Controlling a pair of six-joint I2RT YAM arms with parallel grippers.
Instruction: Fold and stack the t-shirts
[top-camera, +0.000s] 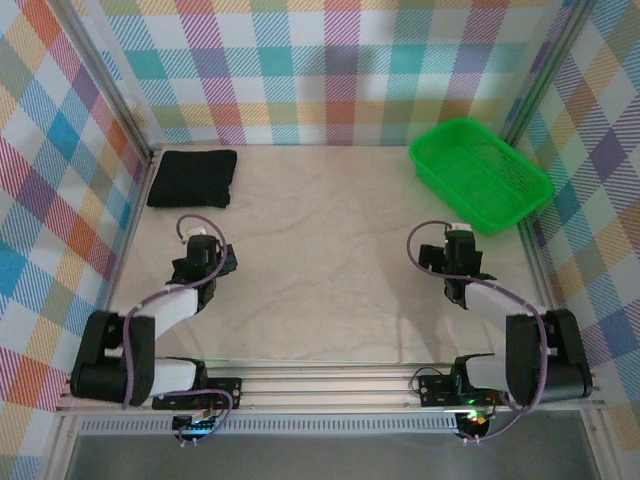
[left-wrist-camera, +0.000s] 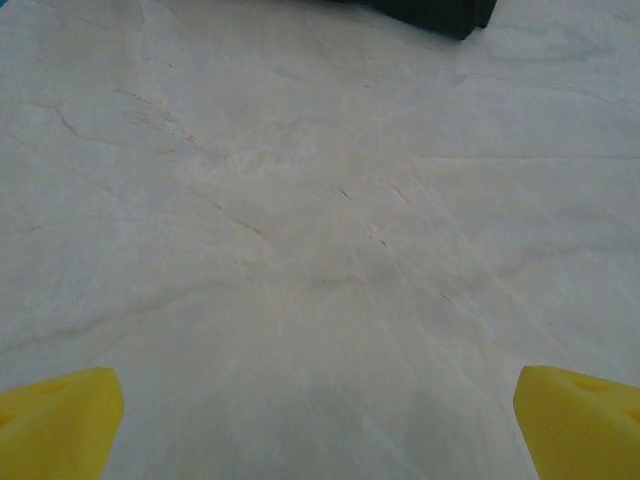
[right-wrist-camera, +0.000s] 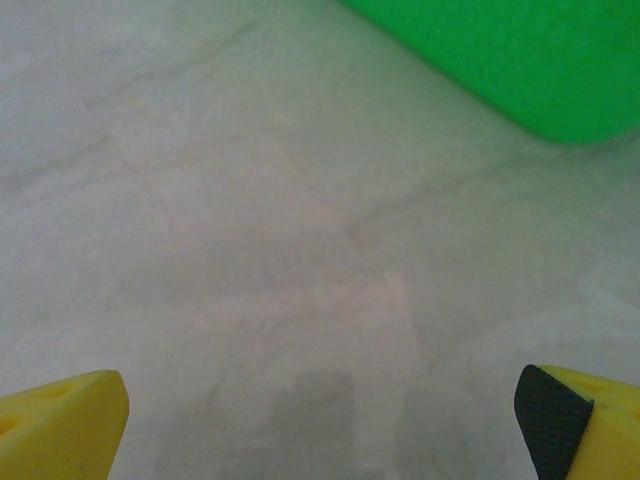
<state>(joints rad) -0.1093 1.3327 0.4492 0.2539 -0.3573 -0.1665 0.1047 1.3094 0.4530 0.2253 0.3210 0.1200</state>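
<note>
t-shirt far-left, basket far-right

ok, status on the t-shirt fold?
Left gripper open, holding nothing. Right gripper open, holding nothing. Black t-shirt lies folded in the far-left corner. Green basket far right, not in the way.

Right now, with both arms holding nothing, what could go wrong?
The black t-shirt lies folded in the far left corner, close to the wall; the left gripper, open, might bump the wall reaching for it. Soft cloth: a pinch may lift only the top layer and undo the fold. The green basket sits just ahead of the right gripper; a swing could knock it.
</note>
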